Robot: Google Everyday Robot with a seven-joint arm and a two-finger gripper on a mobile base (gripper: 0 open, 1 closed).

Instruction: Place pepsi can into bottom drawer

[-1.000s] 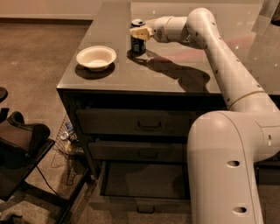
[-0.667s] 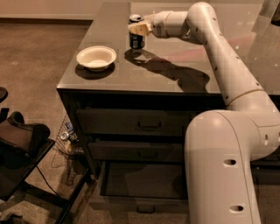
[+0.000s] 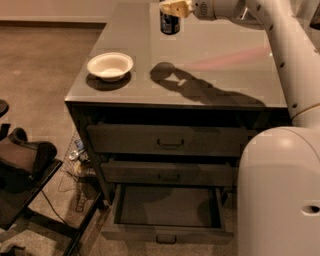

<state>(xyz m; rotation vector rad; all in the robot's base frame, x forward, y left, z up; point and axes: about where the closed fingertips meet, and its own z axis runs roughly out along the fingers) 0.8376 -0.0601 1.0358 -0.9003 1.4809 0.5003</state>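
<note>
The gripper [image 3: 174,8] sits atop the pepsi can [image 3: 170,25] above the cabinet [image 3: 225,85], bowl [image 3: 110,65] left, bottom drawer [image 3: 167,206] below.

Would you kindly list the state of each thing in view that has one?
Dark blue pepsi can: held off the grey countertop.
Cream two-finger gripper: shut on the can's top.
Dark grey bottom drawer: pulled open, empty.
Top drawer, middle drawer: closed.
White bowl: upright, empty.

The bottom drawer [image 3: 167,206] is pulled out with its interior exposed from above, though its right end is crowded by the robot's white base [image 3: 280,190]. The gripper [image 3: 175,7], closed on the pepsi can [image 3: 170,24], is held above the countertop [image 3: 225,75]. The white bowl [image 3: 110,66] is set well apart at the front left corner, and a dark chair [image 3: 25,160] is stood on the floor to the left.
</note>
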